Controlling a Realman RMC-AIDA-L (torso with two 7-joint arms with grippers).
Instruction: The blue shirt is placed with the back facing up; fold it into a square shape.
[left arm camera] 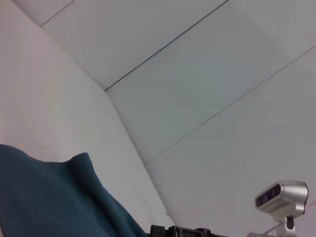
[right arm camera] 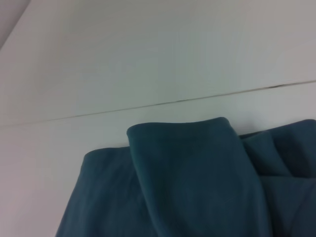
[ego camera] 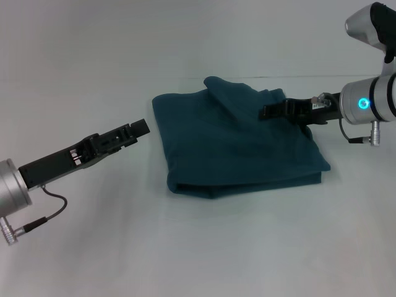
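Head view: the shirt [ego camera: 238, 142] lies as a folded, roughly square bundle on the white table [ego camera: 93, 247], between the two claws. The right claw [ego camera: 267, 112] reaches in from the robot's right and hangs over the bundle's far right part, beside a raised hump of cloth at the far edge. Whether it touches or pinches the fabric cannot be told, and its finger state cannot be read. The left claw [ego camera: 140, 130] is held clear of the cloth, just off the bundle's left edge, tip pointing toward that edge. Nothing is seen between its fingers; whether they are parted or pressed together cannot be told either.

Left wrist view: a peak of the shirt [left arm camera: 59, 197] rises against the pale background; the claw's own fingers are not shown. Right wrist view: a rolled fold of the shirt [right arm camera: 192, 168] sits directly ahead, with flatter layers on both sides.

Key relation: from the right claw the shirt lies directly below and ahead; from the left claw it lies just past the tip, toward the robot's right. The bundle's slightly longer axis runs left to right, in line with both arms. The right arm is the nearer. Judged stage: the fold is largely made, and the loose far hump probably remains to be flattened.
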